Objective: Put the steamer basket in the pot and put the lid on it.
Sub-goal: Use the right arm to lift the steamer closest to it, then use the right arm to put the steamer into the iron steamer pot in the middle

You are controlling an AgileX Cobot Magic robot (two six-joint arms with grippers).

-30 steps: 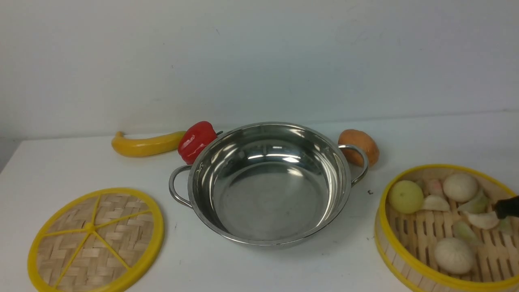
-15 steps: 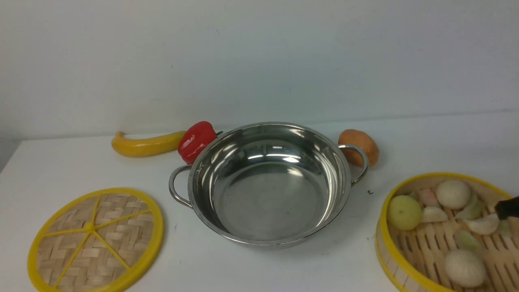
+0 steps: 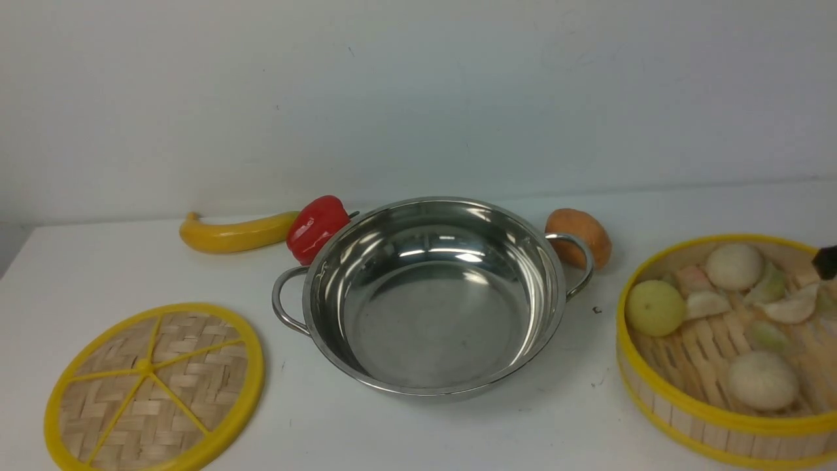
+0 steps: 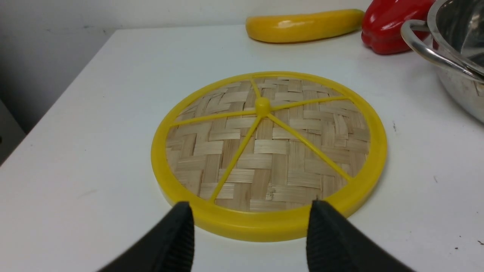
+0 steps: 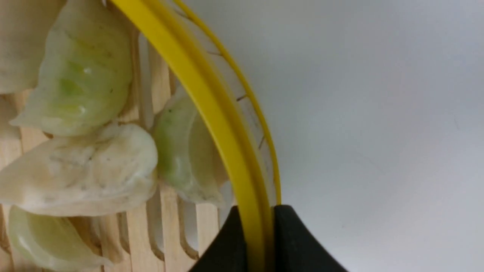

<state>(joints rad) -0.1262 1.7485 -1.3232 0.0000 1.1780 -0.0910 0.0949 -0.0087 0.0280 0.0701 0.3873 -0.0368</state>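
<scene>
Front view: a white table (image 3: 458, 435) against a pale wall. A wide shiny pot (image 3: 431, 327) with two wire handles sits in the middle, with nothing in it. Behind it on the left lie a banana (image 3: 235, 233) and a red pepper (image 3: 317, 226), the pepper just beside the pot's rim. A brown potato (image 3: 582, 235) sits behind the right handle. The flat woven lid (image 3: 154, 387) lies near left, apart from the pot. The steamer basket (image 3: 680, 418) is near right, apart from the pot and cut off by the picture's edge. It holds buns (image 3: 762, 379) and dumplings. A black tip of the right gripper (image 3: 826, 261) shows at the basket's far right rim.

Left wrist view: the left gripper (image 4: 251, 211) is low by the near edge of the lid (image 4: 268, 151). Its jaws are wide apart and hold nothing. They do not touch the yellow rim.

Right wrist view: the right gripper (image 5: 259, 226) has its jaws pinched tight on the yellow rim of the steamer basket (image 5: 204, 102), one inside, one outside. Pale green dumplings (image 5: 83, 170) lie on the slats just inside.
</scene>
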